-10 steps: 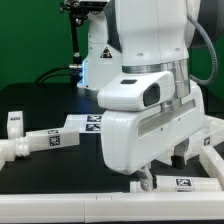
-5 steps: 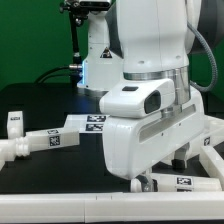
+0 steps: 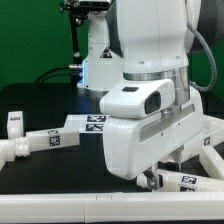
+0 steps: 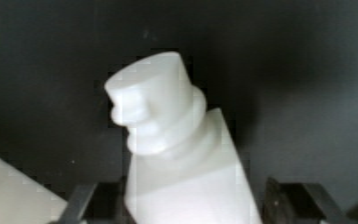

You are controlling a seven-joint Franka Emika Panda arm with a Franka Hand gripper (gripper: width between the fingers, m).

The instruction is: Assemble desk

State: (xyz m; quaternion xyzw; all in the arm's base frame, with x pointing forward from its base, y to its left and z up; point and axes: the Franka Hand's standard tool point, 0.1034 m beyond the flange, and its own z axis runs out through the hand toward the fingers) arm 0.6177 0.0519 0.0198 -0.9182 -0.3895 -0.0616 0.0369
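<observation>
Your end effector (image 4: 190,203) straddles one desk leg (image 4: 172,120); you cannot tell whether it grips. Three other legs (image 3: 46,140) lie on the bench (image 3: 60,172).

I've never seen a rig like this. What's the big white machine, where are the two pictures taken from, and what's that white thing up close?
The big white machine is a robot arm building a small desk. One picture comes from a camera off the arm; the close-up comes from a camera on its wrist, looking past its two dark fingers. White tagged desk legs lie on the black table. The close-up shows one leg between the fingers, with a gap on each side, so it does not look gripped yet.
</observation>
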